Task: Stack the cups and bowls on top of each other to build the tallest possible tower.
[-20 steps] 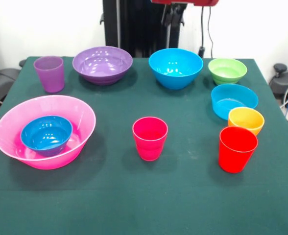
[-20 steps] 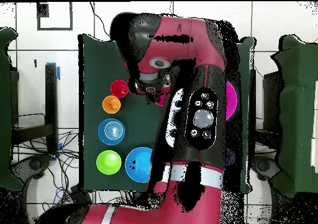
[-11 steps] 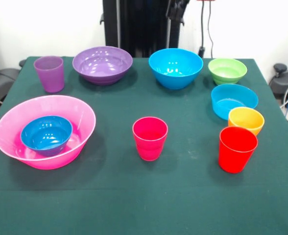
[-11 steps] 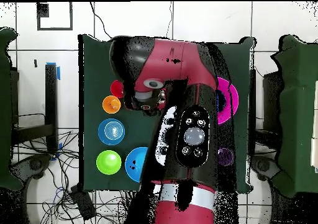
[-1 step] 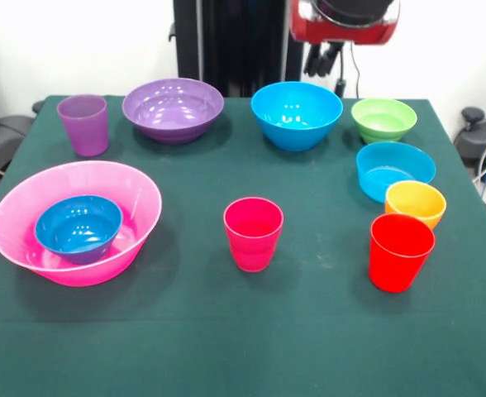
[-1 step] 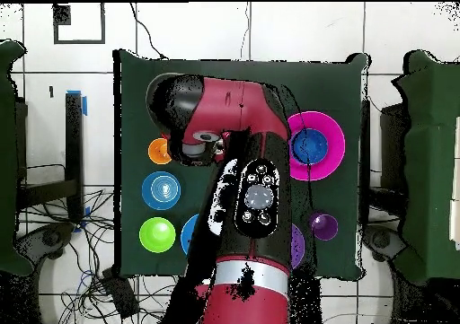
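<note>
Hanging at the top edge of the front view, the hand [image 5: 324, 59] shows only as dark tips under a red and black housing, high up and nearer the camera than the large blue bowl [image 5: 297, 114]; whether it is open or closed I cannot tell. It holds nothing that can be seen.

On the green surface [image 5: 226, 331] the huge pink bowl [image 5: 131, 194] sits at the near left with the small dark blue bowl [image 5: 78, 227] resting inside it, the only nested pair. Behind it stands the purple cup [image 5: 83, 124], upright, and just beside that the large purple bowl [image 5: 173, 108]. The large blue bowl stands in the back row, apart from the purple one. To its right is the green bowl [image 5: 383, 119]. In front of the green bowl lies the cyan bowl [image 5: 394, 169], with the small orange bowl [image 5: 415, 203] close against its near rim, and the red cup [image 5: 401, 251] upright just in front of the orange bowl. The magenta-pink cup [image 5: 253, 233] stands alone, upright, near the middle of the surface.

From overhead the red arm [image 6: 247, 159] covers the middle of the surface; the pink bowl with the dark blue one inside, the purple cup, and the green, cyan and orange bowls show around it.
</note>
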Action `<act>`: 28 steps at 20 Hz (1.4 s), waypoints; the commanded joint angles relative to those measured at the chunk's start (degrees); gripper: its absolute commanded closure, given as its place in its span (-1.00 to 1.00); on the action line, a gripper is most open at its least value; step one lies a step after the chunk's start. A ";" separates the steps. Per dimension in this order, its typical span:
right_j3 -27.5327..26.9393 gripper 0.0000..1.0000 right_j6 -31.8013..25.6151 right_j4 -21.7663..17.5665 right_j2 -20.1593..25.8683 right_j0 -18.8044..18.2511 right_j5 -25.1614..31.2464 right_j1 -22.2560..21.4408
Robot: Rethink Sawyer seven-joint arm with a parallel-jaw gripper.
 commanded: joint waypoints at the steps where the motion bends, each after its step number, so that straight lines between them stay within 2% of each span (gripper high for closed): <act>1: 6.85 1.00 11.48 1.82 4.18 1.50 -7.28 4.62; 10: 10.83 1.00 8.05 0.80 3.32 1.35 -5.36 0.94; 16: 14.30 1.00 6.29 -1.38 2.02 0.60 -7.66 -0.97; 21: 16.45 1.00 8.91 -2.82 0.21 1.14 -10.92 -0.52; 23: 15.71 1.00 9.85 -4.63 -1.22 2.06 -9.98 0.31; 28: 14.98 1.00 14.99 -8.94 -7.06 4.79 -13.54 2.17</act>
